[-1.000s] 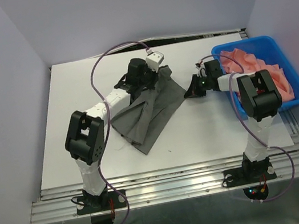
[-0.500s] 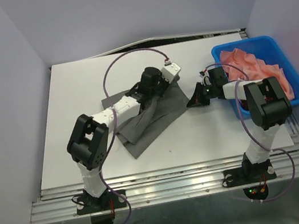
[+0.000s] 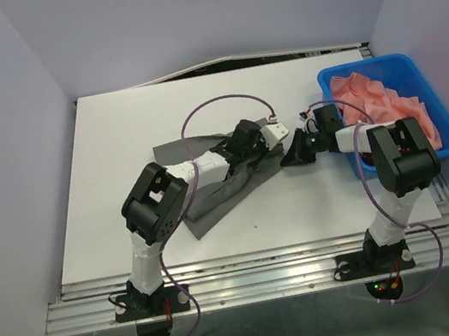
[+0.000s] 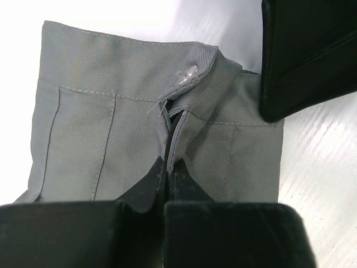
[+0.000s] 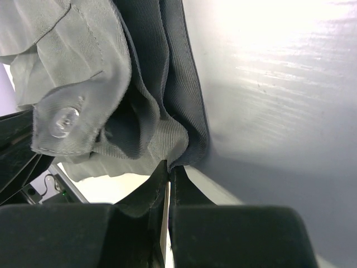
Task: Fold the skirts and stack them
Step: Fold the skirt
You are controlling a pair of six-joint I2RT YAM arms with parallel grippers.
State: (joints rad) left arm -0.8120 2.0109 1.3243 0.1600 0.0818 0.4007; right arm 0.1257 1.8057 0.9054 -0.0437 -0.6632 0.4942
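Your left hand (image 4: 167,170) has swung right, dragging the grey skirt (image 3: 217,201) along, pinched shut on its waistband. Your right hand (image 5: 169,167), closed too, nips the same edge. The skirt lies mid-bench (image 3: 114,135), left of the blue bin (image 3: 363,67).

The skirt (image 3: 214,205) at the left end effector (image 4: 167,167) is plain mid grey with no pattern. It has a fine diagonal twill weave and matching grey stitching. Its folds look darker, near charcoal, beside the right end effector (image 5: 168,167). A clear, colourless button (image 4: 187,74) sits just ahead of the left end effector's black fingers (image 4: 223,234). The table (image 3: 117,152) is white. To the right of the right end effector, the bin (image 3: 363,66) is bright blue and the cloth (image 3: 386,96) inside it is plain salmon pink. Both arms are black with white segments, and their cables (image 3: 213,101) are purple.
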